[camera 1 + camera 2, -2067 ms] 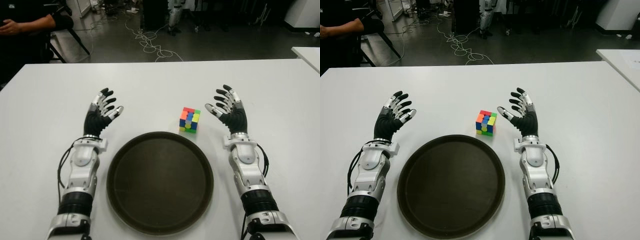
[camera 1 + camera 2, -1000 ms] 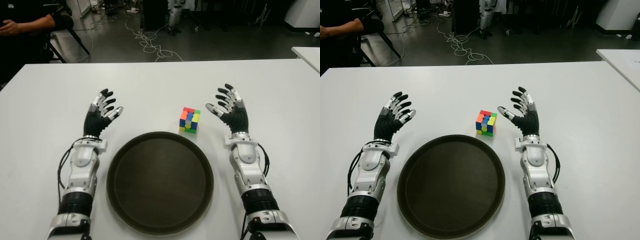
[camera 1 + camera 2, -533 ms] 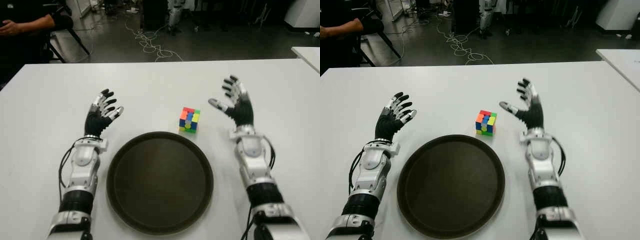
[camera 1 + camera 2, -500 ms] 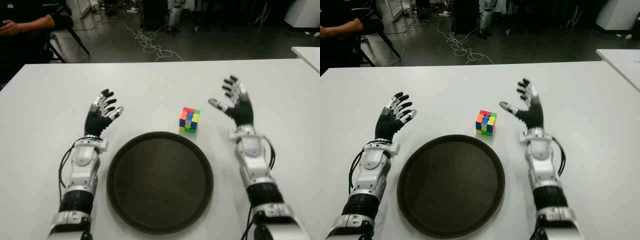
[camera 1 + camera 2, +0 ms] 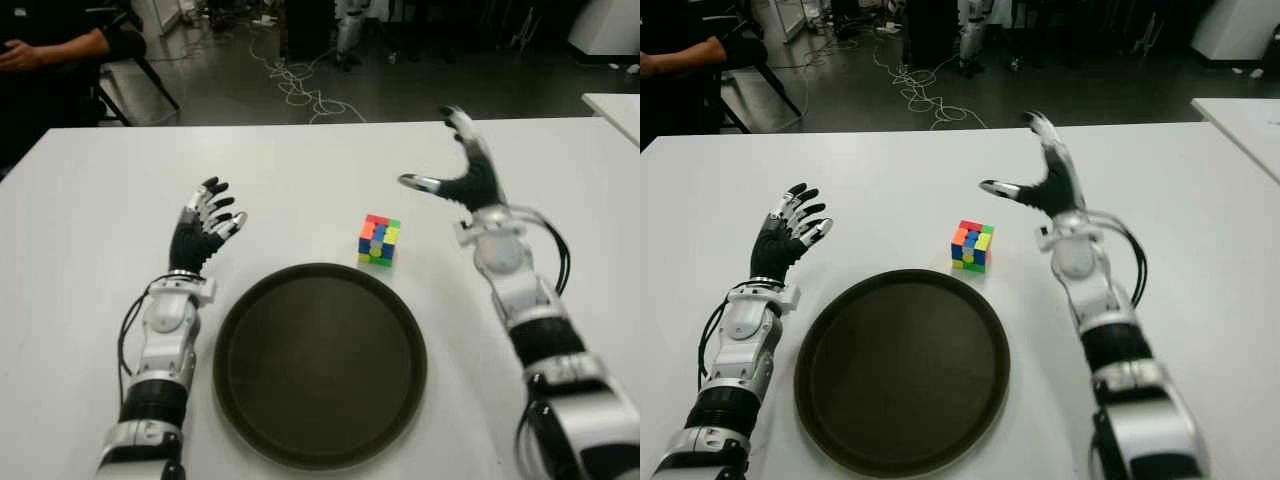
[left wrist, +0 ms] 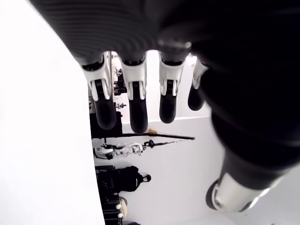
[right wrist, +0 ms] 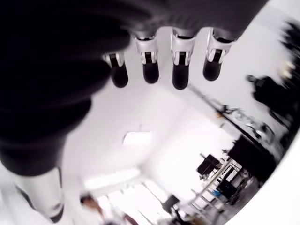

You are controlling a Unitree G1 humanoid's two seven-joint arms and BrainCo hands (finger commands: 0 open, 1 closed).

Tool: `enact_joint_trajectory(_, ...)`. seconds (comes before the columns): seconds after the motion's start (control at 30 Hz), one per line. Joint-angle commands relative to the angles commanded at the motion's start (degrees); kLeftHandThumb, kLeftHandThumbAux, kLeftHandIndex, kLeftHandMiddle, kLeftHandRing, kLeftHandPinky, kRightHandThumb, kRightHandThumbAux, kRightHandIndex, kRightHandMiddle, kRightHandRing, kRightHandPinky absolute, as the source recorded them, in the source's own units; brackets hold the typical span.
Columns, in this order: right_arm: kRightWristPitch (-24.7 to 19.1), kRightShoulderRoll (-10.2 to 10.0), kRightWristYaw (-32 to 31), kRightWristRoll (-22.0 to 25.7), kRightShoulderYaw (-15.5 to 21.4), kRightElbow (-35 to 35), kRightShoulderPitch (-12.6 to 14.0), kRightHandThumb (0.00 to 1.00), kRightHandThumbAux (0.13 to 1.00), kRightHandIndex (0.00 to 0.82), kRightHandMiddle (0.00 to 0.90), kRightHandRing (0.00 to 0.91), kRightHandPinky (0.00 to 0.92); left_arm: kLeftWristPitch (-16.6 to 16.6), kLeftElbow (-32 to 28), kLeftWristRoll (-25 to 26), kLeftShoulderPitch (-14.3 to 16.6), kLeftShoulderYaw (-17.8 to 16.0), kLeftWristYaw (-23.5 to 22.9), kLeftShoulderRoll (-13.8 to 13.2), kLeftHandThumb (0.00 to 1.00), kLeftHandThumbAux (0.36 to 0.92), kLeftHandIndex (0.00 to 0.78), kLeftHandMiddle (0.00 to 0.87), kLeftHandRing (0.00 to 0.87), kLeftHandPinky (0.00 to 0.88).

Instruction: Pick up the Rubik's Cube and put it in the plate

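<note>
The Rubik's Cube [image 5: 379,240] stands on the white table [image 5: 300,170], just beyond the far right rim of the round dark plate [image 5: 320,364]. My right hand [image 5: 455,170] hangs raised above the table, to the right of the cube and a little beyond it, fingers spread and holding nothing. Its thumb reaches toward the cube's side without touching it. My left hand [image 5: 205,222] shows open to the left of the plate, fingers spread and holding nothing.
A seated person's arm [image 5: 60,45] shows at the far left beyond the table. Cables [image 5: 300,85] lie on the dark floor behind the table. A second white table's corner [image 5: 615,105] shows at the right.
My right hand has lifted further and moved away from me, rising higher beside the cube. The left hand, cube and plate have not moved.
</note>
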State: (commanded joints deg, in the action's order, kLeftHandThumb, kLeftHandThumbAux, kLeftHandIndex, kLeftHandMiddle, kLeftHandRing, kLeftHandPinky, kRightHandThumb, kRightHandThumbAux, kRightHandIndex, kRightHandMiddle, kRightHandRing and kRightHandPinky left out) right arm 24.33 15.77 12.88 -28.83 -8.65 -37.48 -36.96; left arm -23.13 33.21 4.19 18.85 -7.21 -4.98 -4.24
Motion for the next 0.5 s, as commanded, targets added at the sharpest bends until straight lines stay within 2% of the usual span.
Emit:
enact_joint_trajectory(0.17, -2.47, 2.61, -1.98, -5.16, -4.23, 0.91, -0.52, 0.000, 0.621, 0.001, 0.030, 0.059, 0.090, 0.77, -0.58, -0.01, -0.22, 0.01, 0.16, 0.01, 0.110, 0.738, 0.091, 0.165, 0.176, 0.195)
enact_joint_trajectory(0.3, -3.21, 3.29, -2.86, -7.63, -6.98, 0.27, -1.14, 0.000, 0.627, 0.000, 0.014, 0.043, 0.081, 1.12, -0.84, -0.09, -0.28, 0.03, 0.21, -0.05, 0.107, 0.723, 0.088, 0.157, 0.169, 0.188)
enact_joint_trajectory(0.5, -4.25, 4.39, -5.30, -9.01, -9.25, 0.00, -1.56, 0.000, 0.654, 0.000, 0.001, 0.018, 0.063, 1.24, -1.24, -0.21, -0.42, 0.09, 0.23, -0.09, 0.117, 0.717, 0.089, 0.156, 0.167, 0.184)
